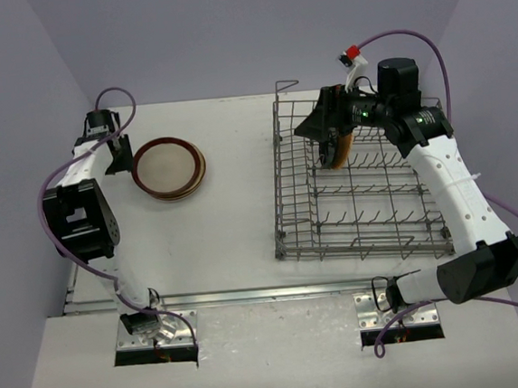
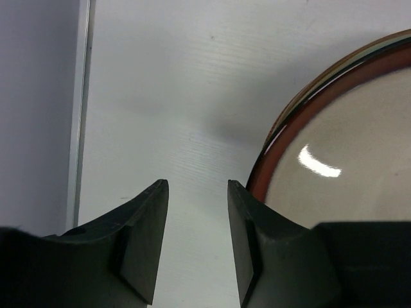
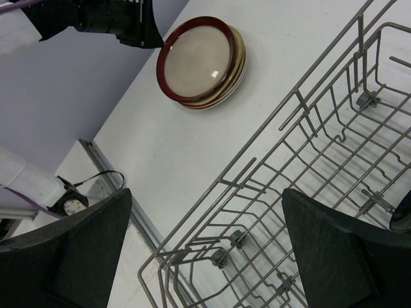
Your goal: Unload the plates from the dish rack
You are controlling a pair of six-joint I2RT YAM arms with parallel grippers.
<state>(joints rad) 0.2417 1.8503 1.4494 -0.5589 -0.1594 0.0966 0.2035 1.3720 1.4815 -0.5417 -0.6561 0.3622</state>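
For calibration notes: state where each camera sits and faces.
Top external: above, behind both arms, shown whole, looking down on plate stack and dish rack.
Left wrist: faces the table past left gripper, beside the stack.
Right wrist: over the rack, faces across to the stack past right gripper.
Shared: all three show the stack.

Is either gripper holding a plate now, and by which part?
Nothing is held. The left gripper is open beside the stacked plates; the right gripper is wide open above the dish rack.
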